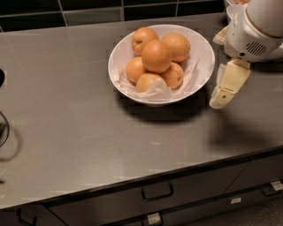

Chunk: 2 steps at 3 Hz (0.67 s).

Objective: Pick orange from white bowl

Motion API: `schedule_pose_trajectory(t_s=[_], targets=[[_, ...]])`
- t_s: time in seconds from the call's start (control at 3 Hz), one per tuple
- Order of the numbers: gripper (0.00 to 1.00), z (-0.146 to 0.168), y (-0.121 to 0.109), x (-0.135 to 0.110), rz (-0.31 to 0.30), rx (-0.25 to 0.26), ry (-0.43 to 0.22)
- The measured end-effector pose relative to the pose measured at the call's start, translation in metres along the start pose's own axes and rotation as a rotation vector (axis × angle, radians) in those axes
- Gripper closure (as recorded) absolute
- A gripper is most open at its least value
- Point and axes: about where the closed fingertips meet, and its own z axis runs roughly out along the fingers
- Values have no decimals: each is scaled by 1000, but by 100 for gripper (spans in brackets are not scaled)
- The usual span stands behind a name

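Orange (156,56) on top of the heap, near the middle of the white bowl (116,62). Round, smooth, deeper in colour than the rest, touching the fruit beside and beneath it. Five paler oranges (177,46) packed around it: two behind, one at the left, two in front. Crumpled paper (155,91) under the fruit, poking up at the front and along the right inner wall. Bowl toward the back of the grey surface (79,128), dark shadow (163,110) spread before it.

Tool (227,84) to the right of the bowl, outside the rim and just beside it, not above the fruit. Hangs well above the surface as a beige piece slanting down and to the left, tip close by the bowl's right wall; not touching it. Joined above to a rounded white wrist housing (254,31) at the right edge of the view. Released, wide open.

Orange therefore to the left of the tool and a little farther back, apart from it, with the bowl's right rim and one paler orange lying between.

Dark tiles (88,11) along the back wall. Drawers (157,193) with dark handles below the surface's front edge.
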Motion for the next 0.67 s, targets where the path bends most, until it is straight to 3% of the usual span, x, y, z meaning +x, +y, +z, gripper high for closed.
schedule_pose_trajectory(t_s=[0.67], targets=[[0, 6, -31, -44, -53, 28, -60]])
